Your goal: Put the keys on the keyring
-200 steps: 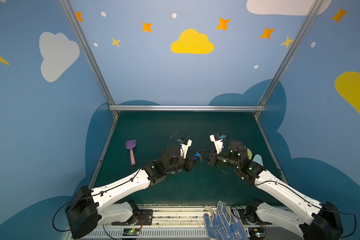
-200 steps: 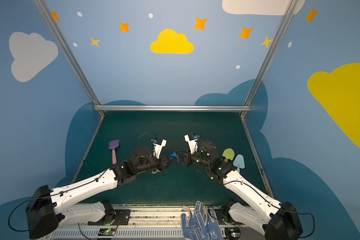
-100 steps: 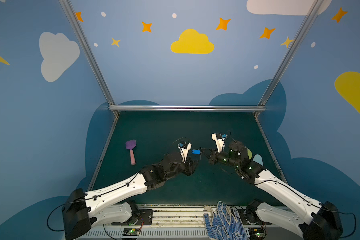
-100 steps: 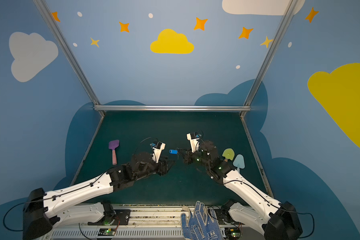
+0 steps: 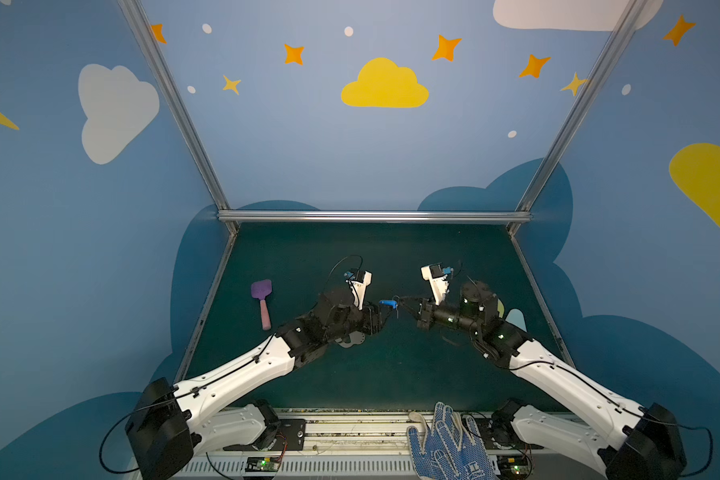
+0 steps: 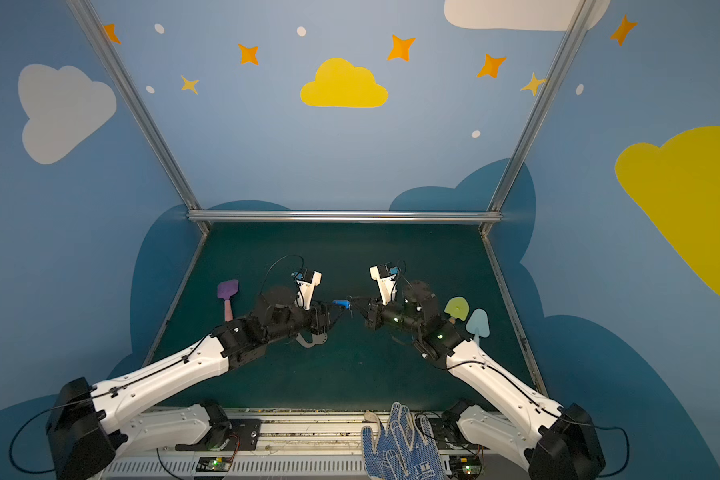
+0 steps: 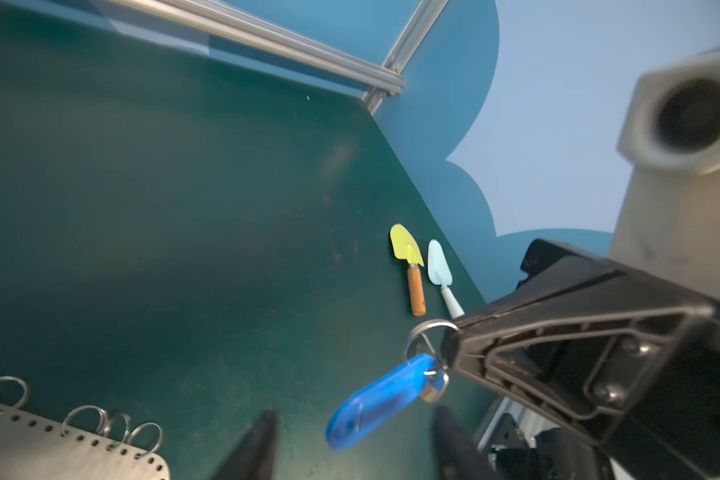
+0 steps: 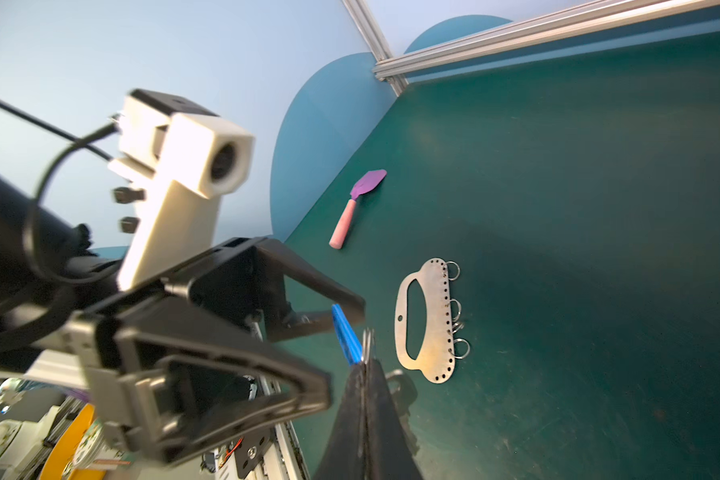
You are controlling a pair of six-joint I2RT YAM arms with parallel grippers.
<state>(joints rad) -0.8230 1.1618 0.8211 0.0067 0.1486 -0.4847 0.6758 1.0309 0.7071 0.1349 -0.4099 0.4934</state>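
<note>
We see the right gripper [image 8: 366,368] pressed together on the little metal ring of the keys [image 8: 345,332], so the blue tag hangs from its tip, up in the air. Facing it, the left gripper [image 7: 352,434] has its jaws spread. The tag sits in the gap between its fingers [image 7: 258,440], and we cannot tell whether either one touches it.

The keyring [image 8: 435,324] lies flat on the green mat [image 8: 599,208], with several split rings along its holed edge. In a top view it shows partly under the left arm's wrist. The keys are above the mat, just beyond the keyring towards the right arm, and clear of it.

On the keyring's other side, well apart, lies a purple spatula [image 8: 364,187] with a pink handle. Far beyond the keyring on the right arm's side, a yellow-green trowel [image 7: 406,249] and a pale blue trowel [image 7: 439,266] lie side by side.
</note>
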